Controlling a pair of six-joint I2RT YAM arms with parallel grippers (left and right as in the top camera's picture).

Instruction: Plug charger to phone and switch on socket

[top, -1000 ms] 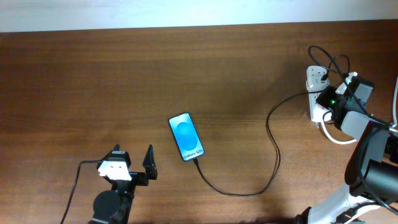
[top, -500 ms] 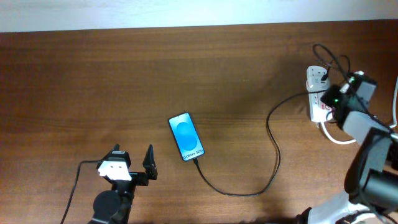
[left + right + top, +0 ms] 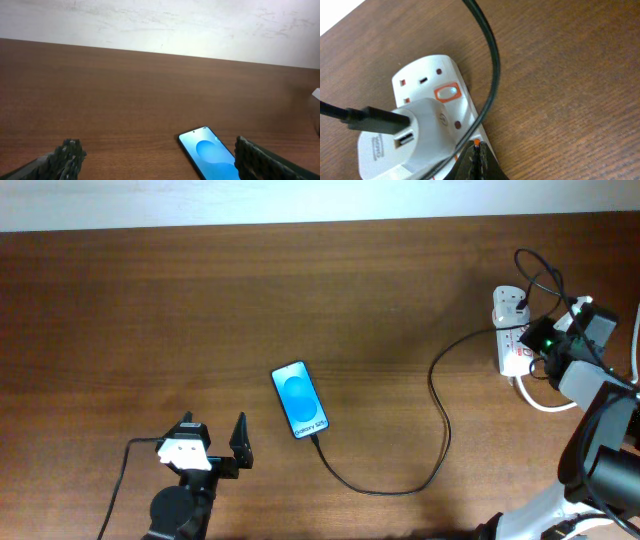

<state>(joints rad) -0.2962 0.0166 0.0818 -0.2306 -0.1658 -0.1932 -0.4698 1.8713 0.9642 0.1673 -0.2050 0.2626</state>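
The phone is lying flat on the brown tabletop, screen up and glowing blue, a little left of the middle. The charger is running from the phone's near end as a thin black cable, looping toward the front edge and then curving back to the socket at the far right.

The left fingers are sitting near the front edge, just left of the phone and not touching it. From the left wrist view these fingers are standing wide apart with nothing between them, and the phone is lying ahead on the tabletop, nearer the right-hand finger.

The right fingers are pressing together to a thin slit, holding nothing. Their tips are pointing at the near edge of the socket, right by a small red mark; whether they are touching it cannot be told. The white plug adapter is sitting in the socket just left of the tips, with a black lead going out of its side. A red-framed switch is lying beyond the adapter, apart from the tips. The black cable is arching over the socket and passing down just beside the tips. A thick white cord is curling on the tabletop near the socket.
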